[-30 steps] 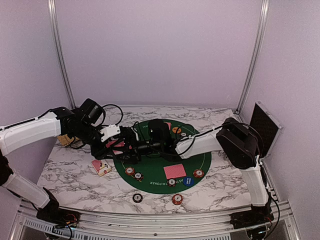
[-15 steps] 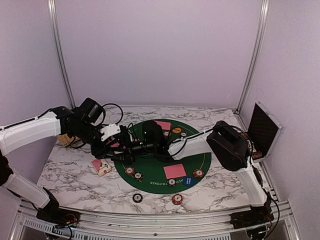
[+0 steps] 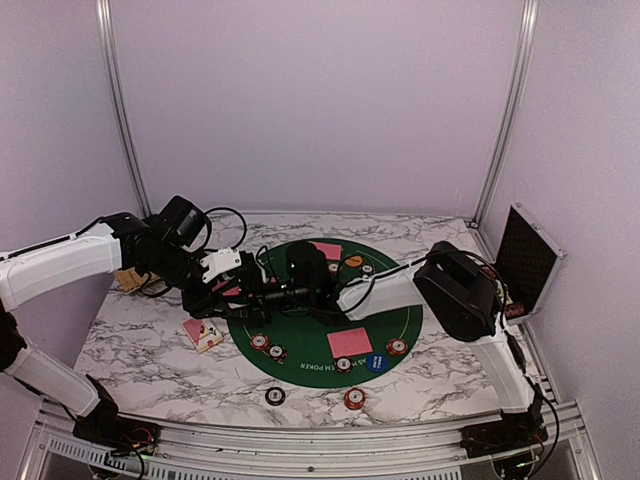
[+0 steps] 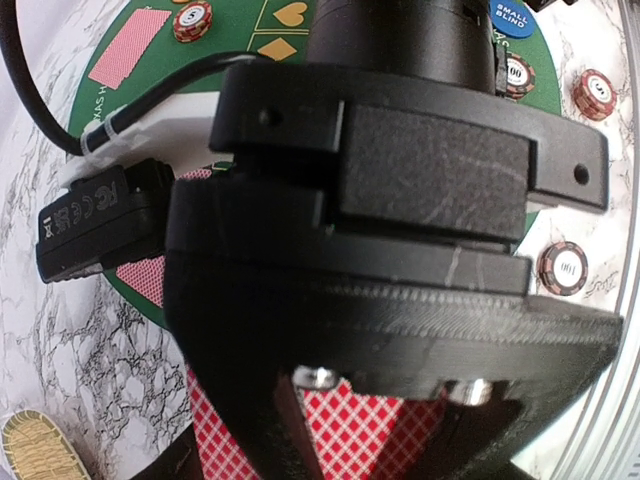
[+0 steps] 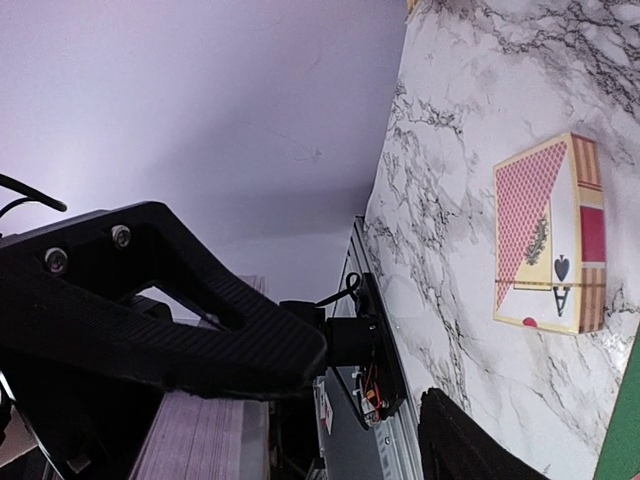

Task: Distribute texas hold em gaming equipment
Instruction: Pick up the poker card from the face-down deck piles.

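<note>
Over the mat (image 3: 300, 340), left arm (image 3: 60, 265) and right arm (image 3: 390, 288) nose to nose; left pincer (image 3: 240, 290) tight on cards (image 4: 350, 440), right pincer (image 5: 375, 372) agape.

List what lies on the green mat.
On the green mat: three pink-backed cards, several chips, a blue button. The left arm and right arm cover its middle; anything there is hidden.

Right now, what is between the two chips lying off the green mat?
Nothing: the top view shows only bare marble table between the left chip and the right chip.
</note>
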`<action>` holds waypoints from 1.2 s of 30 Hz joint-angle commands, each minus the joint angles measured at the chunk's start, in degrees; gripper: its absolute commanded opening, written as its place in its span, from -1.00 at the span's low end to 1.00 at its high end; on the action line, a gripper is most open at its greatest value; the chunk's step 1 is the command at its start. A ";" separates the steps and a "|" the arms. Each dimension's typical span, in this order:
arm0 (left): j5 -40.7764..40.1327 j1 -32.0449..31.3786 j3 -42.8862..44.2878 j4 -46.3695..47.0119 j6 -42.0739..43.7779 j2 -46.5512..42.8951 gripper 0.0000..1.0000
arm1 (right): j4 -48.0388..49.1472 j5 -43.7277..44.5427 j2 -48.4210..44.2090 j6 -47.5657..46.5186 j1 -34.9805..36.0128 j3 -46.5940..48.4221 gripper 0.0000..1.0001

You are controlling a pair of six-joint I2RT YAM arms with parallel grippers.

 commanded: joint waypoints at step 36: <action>1.08 0.09 0.11 0.89 -0.09 -1.38 -0.96 | -8.98 0.50 -14.42 -9.79 -5.03 -11.91 -0.55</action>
